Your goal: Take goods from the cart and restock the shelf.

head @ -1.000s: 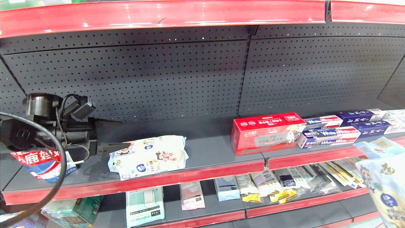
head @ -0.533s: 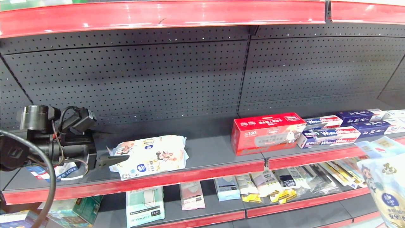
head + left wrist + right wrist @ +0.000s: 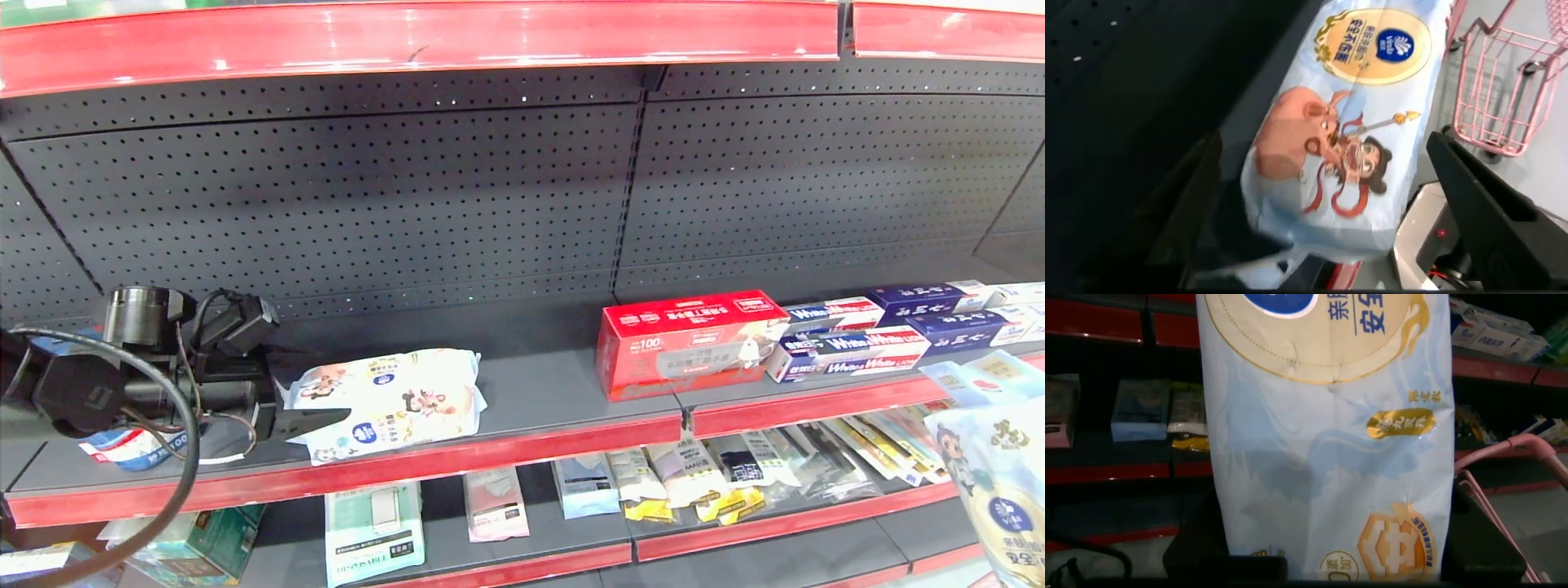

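Head view: printed pack [image 3: 392,402] lies flat on the shelf [image 3: 539,371], long axis nine to three. The left gripper [image 3: 318,390] sits at its nine o'clock end, fingers spread, grasping nothing. A second pack [image 3: 992,490] hangs low at four o'clock.

Left wrist view: the pack runs lengthwise between the parted fingers [image 3: 1482,208], with the cart [image 3: 1503,90] beyond.

Right wrist view: the right gripper [image 3: 1343,570] is clamped on that second pack.

The left arm is nearer. I'd judge a straight pull toward nine o'clock clears it.
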Motion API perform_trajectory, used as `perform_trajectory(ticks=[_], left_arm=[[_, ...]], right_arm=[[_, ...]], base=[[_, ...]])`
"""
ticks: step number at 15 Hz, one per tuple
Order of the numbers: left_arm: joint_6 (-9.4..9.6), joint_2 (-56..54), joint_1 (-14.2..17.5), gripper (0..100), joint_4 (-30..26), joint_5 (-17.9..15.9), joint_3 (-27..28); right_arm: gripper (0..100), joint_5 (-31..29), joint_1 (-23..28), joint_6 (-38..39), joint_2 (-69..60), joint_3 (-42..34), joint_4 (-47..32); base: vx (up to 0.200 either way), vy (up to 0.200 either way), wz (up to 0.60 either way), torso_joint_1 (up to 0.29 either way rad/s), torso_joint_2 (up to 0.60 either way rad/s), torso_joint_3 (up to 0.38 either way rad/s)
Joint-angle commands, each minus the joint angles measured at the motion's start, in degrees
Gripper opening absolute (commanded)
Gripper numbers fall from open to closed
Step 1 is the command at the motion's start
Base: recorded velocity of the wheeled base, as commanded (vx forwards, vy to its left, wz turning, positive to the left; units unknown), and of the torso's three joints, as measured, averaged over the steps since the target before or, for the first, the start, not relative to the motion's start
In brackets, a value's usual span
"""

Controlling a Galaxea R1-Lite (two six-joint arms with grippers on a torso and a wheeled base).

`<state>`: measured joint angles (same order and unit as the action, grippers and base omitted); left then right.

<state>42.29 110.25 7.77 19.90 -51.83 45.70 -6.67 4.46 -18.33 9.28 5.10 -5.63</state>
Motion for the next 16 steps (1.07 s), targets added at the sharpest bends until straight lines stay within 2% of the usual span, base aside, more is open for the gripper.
perform_trajectory(ticks=[1, 4, 12, 16], left_arm=[[-0.01, 1.7, -1.0, 100, 0.0, -0.5, 0.9], [-0.19, 2.5, -2.2, 100, -1.5, -1.1, 3.3], [0.34, 4.5, -4.2, 100, -1.8, -0.9, 4.1], [1.83, 5.9, -4.2, 100, -1.9, -1.0, 4.7]], right_arm=[[0, -0.1, 0.0, -0.1, 0.0, 0.0, 0.0], [0, -0.1, 0.0, -0.1, -0.1, 0.0, 0.0], [0, -0.1, 0.1, -0.1, 0.0, 0.0, 0.0], [0, -0.1, 0.1, 0.0, 0.0, 0.0, 0.0]], base=[[0.0, 0.0, 0.0, 0.0, 0.0, 0.0], [0.0, 0.0, 0.0, 0.0, 0.0, 0.0], [0.0, 0.0, 0.0, 0.0, 0.0, 0.0], [0.0, 0.0, 0.0, 0.0, 0.0, 0.0]])
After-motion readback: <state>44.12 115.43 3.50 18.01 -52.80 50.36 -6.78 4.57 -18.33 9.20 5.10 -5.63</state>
